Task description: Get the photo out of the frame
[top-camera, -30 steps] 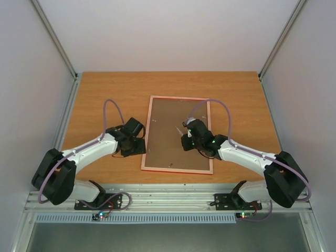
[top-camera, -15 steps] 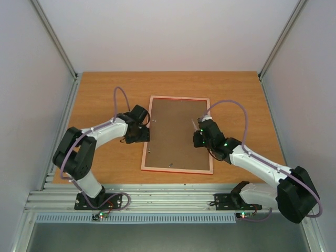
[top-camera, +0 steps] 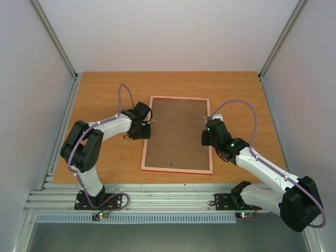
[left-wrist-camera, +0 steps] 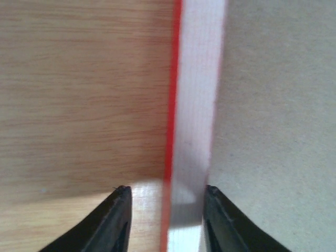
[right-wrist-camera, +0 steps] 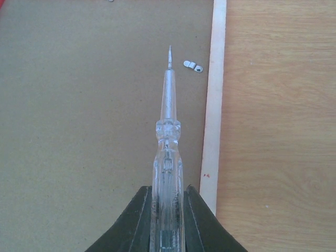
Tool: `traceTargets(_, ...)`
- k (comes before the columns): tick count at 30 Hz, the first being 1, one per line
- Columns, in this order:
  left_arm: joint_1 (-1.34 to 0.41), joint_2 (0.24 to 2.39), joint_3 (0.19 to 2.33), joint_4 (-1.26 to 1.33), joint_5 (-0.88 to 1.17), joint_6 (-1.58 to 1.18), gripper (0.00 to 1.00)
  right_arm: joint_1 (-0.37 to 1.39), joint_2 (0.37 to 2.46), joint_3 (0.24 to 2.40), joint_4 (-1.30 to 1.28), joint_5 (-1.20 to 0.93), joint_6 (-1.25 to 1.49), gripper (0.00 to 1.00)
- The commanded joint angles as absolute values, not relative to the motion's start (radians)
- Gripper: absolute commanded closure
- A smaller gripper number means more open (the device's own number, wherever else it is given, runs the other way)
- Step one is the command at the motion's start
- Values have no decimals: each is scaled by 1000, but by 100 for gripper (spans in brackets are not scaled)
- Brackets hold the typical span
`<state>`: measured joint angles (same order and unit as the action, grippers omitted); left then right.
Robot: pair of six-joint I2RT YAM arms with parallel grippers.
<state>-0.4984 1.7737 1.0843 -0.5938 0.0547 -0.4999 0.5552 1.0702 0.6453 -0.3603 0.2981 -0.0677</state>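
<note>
1. While the frame [top-camera: 176, 136] lies back-up at the middle of the table [top-camera: 105, 94], only its brown board shows; the photo cannot be seen.
2. At the frame's 9 o'clock edge, the left gripper [left-wrist-camera: 165, 194] straddles the rail, jaws apart.
3. At 3 o'clock, the right gripper [right-wrist-camera: 167, 191] clamps a clear screwdriver [right-wrist-camera: 168, 115], with a metal tab [right-wrist-camera: 193, 65] at the tip's 1 o'clock.

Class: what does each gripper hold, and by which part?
The right gripper grips a clear screwdriver by its handle. The left gripper holds nothing; it straddles the frame.
</note>
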Motion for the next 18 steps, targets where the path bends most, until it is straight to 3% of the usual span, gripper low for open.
traceTargets(1,-487,1764,1069,-559,64,-497,66,549,1069,647,-377,321,-71,99)
traceTargets(13,-436,1629,906,-534,50,-619,86,549,1130,664,-314,182,-76,99)
traceTargets(18,-436,1529,807,-506,6,-736,86,549,1139,644,-275,145,-90,99)
